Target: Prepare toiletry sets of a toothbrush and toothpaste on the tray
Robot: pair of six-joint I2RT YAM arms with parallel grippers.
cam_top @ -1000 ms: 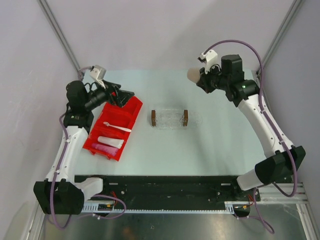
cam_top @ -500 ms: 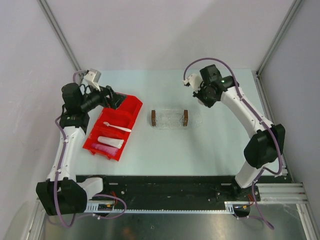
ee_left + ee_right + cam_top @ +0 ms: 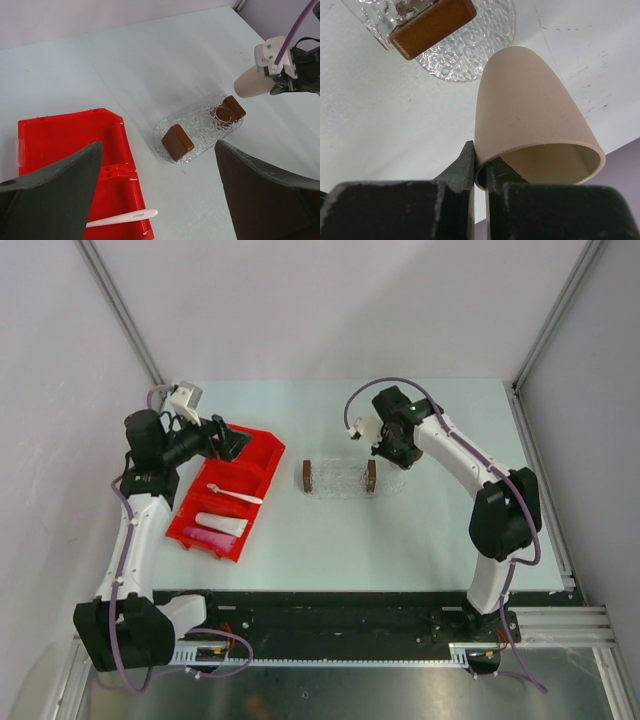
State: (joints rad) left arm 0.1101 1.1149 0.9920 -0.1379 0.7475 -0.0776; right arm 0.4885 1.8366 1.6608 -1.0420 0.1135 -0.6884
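Looking down, a pale, scuffed surface (image 3: 420, 530) is seen, boxed in by grey walls (image 3: 330, 300) and metal corner posts (image 3: 120, 310). The tray (image 3: 340, 478) is sat mid-surface. The toothbrush (image 3: 235, 494), white tube (image 3: 221, 524) and pink tube (image 3: 205, 537) are found in the red bin (image 3: 255, 455) to its left. The left tool (image 3: 157, 144) is spread over that bin; a tan cup (image 3: 530, 115) is pinched by its rim in the right tool (image 3: 480, 170), just beside the tray.

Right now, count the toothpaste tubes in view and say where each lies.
2. The white tube lies in the nearest compartment of the red bin; the magenta-pink tube lies beside it. Others may be hidden.
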